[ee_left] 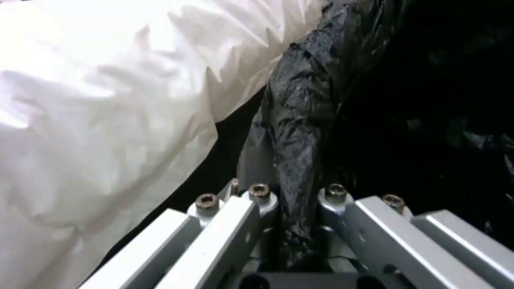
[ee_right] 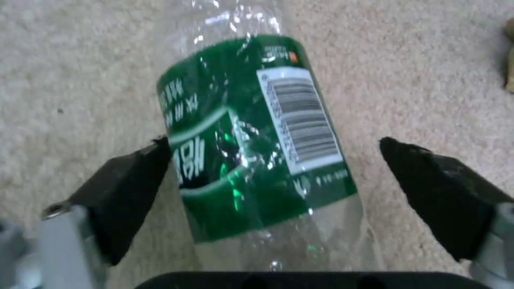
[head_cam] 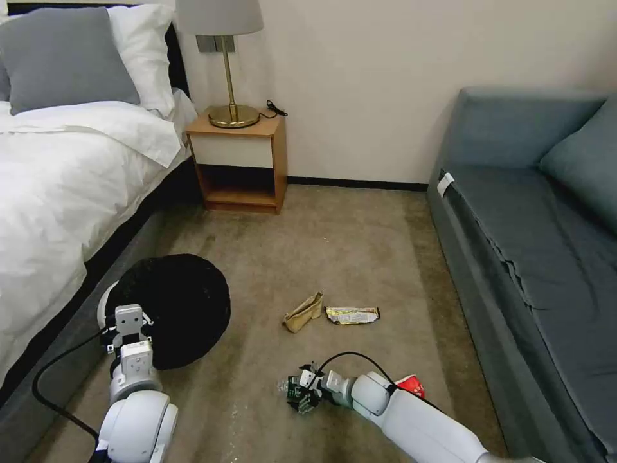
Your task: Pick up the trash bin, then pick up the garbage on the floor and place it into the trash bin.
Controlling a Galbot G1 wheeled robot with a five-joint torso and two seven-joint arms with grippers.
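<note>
Closing in on the clear bottle (ee_right: 251, 148) with our right pincer (head_cam: 302, 393) while our left pincer (ee_left: 294, 224) is holding the trash bin (head_cam: 173, 308).

We are gripping the bin's rim, with its black liner (ee_left: 300, 132) pinched between the shut left jaws; the bin is hanging beside the bed (head_cam: 58, 186), its mouth tipped toward us. Our right pincer is spread wide around the bottle, which is lying on the carpet (ee_right: 428, 80), well apart from the bin, one pad touching its green label and the other standing just clear. We are judging the bin step done and the first garbage pickup in hand; next we need to squeeze gently on the crushable bottle. Beyond it, the tan paper bag (head_cam: 303, 313) and gold wrapper (head_cam: 352, 315) are waiting; the red packet (head_cam: 411, 384) is lying beside our right arm.
</note>
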